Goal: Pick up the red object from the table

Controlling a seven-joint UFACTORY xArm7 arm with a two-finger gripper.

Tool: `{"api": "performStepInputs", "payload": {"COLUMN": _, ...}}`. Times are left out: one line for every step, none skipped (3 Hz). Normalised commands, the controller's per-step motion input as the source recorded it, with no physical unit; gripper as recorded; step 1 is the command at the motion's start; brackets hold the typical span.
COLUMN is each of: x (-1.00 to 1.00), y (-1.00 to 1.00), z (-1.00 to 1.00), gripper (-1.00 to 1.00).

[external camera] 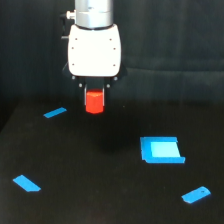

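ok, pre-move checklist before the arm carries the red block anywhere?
1. Red object sits between the fingers of the tool: ok.
2. Block clear of the table: ok, it hangs above the dark surface.
3. Grip firmness: cannot tell, the finger contact is too dark to see.
4. Block straight in the tool: ok, it looks upright.
5. Blue pieces out from under the block: ok, the nearest blue strip lies off to the exterior view's left, the blue square piece to its right.

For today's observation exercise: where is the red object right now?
In the exterior view, the red object sits upper centre-left, directly under the white gripper, raised above the table, with a thin blue piece to its left.
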Motion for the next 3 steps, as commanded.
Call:
{"api": "performStepInputs", "payload": {"x": 0.01, "y": 0.1, "z": 0.13, "gripper": -0.91}}
{"api": "performStepInputs", "payload": {"x": 0.05, "y": 0.12, "z": 0.07, "gripper": -0.96}}
{"api": "performStepInputs", "payload": {"x": 0.0, "y": 0.13, "z": 0.01, "gripper": -1.0}}
